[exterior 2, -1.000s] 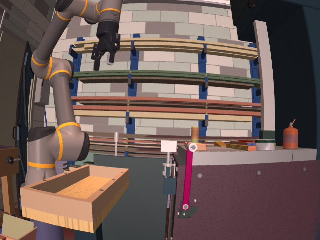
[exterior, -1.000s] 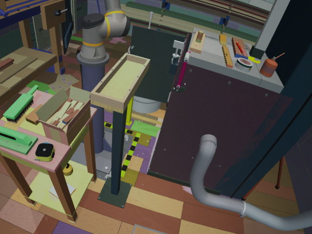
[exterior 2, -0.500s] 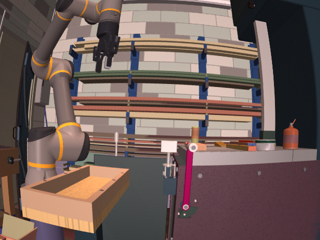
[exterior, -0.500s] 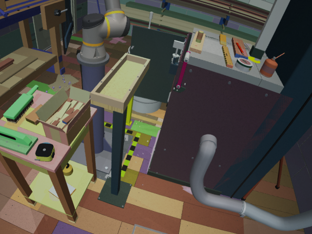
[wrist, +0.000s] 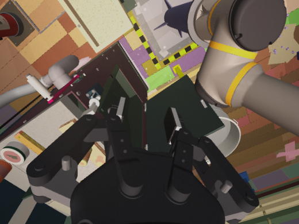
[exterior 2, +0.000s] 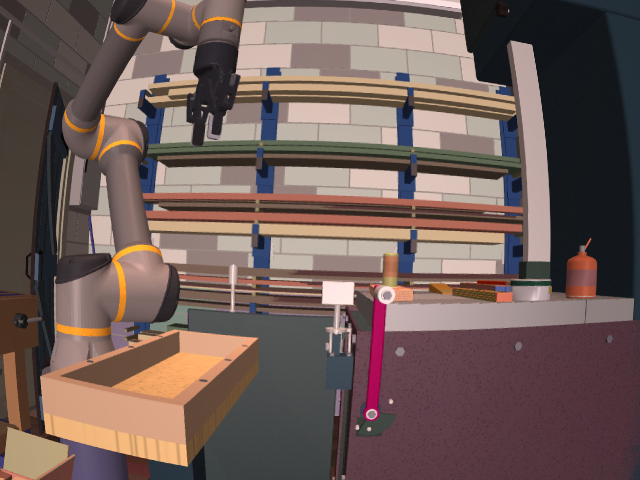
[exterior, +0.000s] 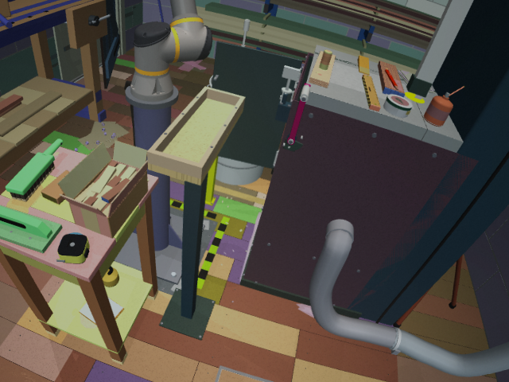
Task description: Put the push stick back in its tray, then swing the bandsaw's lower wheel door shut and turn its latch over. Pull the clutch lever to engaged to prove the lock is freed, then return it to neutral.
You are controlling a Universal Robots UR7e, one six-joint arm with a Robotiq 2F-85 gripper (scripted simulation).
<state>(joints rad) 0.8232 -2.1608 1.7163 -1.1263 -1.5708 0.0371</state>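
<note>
The bandsaw cabinet (exterior: 353, 197) stands right of centre, with a grey table top (exterior: 370, 98). On that top the push stick (exterior: 322, 68), a tan block with an upright handle, lies near the left corner. The wooden tray (exterior: 196, 129) sits empty on a dark post left of the saw. The dark green lower wheel door (exterior: 248, 109) hangs open behind the tray. A latch assembly (exterior 2: 337, 330) sits at the cabinet's edge. The magenta clutch lever (exterior 2: 376, 351) with a white knob stands upright on the cabinet's front. My gripper (exterior 2: 205, 132) hangs high above the tray, partly closed and empty.
A crate of wood offcuts (exterior: 105, 185) sits on the pink side table with a green brush (exterior: 33, 172) and a tape measure (exterior: 73, 247). A grey dust hose (exterior: 341, 296) curves across the floor. An oil can (exterior: 439, 107), a tape roll (exterior: 397, 105) and rulers share the saw table.
</note>
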